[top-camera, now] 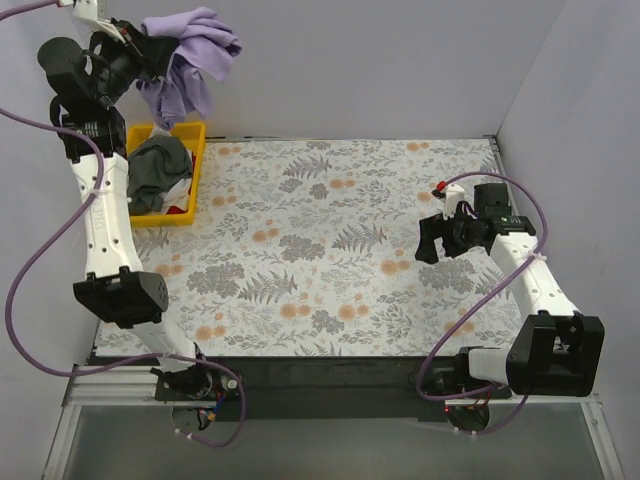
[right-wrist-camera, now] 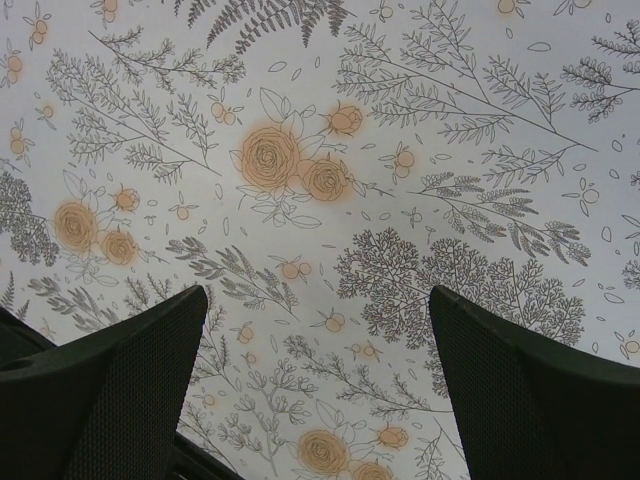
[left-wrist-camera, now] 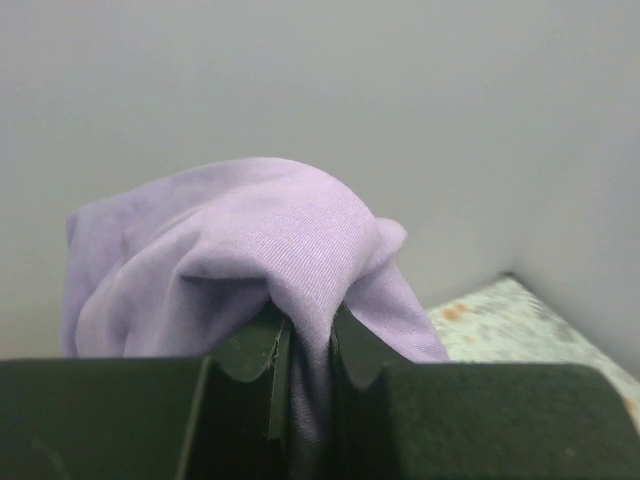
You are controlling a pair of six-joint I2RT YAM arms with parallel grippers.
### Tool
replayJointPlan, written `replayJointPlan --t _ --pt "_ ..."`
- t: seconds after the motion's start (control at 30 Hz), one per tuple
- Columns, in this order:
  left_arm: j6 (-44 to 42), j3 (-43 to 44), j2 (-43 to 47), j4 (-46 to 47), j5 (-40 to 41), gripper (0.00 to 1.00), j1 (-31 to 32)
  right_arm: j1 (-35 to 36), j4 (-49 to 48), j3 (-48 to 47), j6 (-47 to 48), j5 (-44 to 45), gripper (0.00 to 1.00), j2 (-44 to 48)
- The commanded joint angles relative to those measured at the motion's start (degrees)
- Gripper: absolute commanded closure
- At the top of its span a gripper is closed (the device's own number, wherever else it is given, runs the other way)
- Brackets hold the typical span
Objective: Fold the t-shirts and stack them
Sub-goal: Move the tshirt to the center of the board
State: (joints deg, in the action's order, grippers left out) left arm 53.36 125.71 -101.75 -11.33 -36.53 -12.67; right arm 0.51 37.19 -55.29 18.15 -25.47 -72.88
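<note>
**Lilac t-shirt (top-camera: 190, 55) is dangling high over the back-left corner, all bunched up!**
Far left, the left gripper (left-wrist-camera: 305, 340) is pinching a fold of it, jaws nearly closed on the cloth. It's holding the shirt in the air above the yellow tray (top-camera: 198, 175), where the dark grey-green t-shirt (top-camera: 160, 165) is lying crumpled. Best play, I reckon: keep the pinch firm, carry it over the floral tablecloth (top-camera: 320, 230) and lower it slowly so it drapes flat. Over right, the right gripper (top-camera: 430, 240) is hovering wide open, gripping nothing, too far from the shirt for catching a loose edge.
</note>
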Motion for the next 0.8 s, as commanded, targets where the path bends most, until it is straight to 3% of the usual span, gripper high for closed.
replayJointPlan --t 0.0,0.17,0.2,0.23,0.27,0.37,0.4,0.5,0.63,0.77 --pt "6.7 -5.8 3.9 -0.2 -14.9 1.0 1.9 0.0 -0.4 -0.7 -0.6 0.3 0.02 2.3" --pt "8.8 -22.7 12.7 0.8 -27.9 1.0 6.8 0.0 -0.3 -1.5 -0.7 1.0 0.02 2.8" --pt "7.9 -29.9 15.8 0.7 -31.2 0.92 7.5 0.0 0.0 -1.8 -0.7 0.8 0.01 2.7" --pt "5.4 -33.7 18.9 -0.3 -36.7 0.38 7.5 0.0 0.1 -2.2 -0.4 0.7 0.02 2.7" --pt "1.8 -36.8 20.2 -4.1 -37.7 0.07 7.6 0.0 0.3 -2.5 -0.1 0.7 0.02 2.5" --pt "-15.3 -42.1 21.7 -22.4 -27.5 0.06 6.7 0.0 2.4 -4.6 2.4 0.4 0.01 1.8" --pt "-26.0 -43.2 21.6 -31.6 -24.9 0.06 6.3 0.1 3.7 -5.1 3.3 0.1 0.02 1.3" --pt "-39.3 -49.1 21.3 -42.2 -21.5 0.06 4.5 0.5 6.6 -7.5 6.8 0.5 0.02 -0.8" --pt "-46.7 -58.0 21.7 -47.0 -18.2 0.05 4.6 6.2 7.6 -8.7 8.7 3.1 0.03 -4.2" --pt "-46.0 -64.9 22.2 -43.5 -12.6 0.12 5.5 16.7 6.8 -9.6 8.7 6.9 0.11 -10.9"
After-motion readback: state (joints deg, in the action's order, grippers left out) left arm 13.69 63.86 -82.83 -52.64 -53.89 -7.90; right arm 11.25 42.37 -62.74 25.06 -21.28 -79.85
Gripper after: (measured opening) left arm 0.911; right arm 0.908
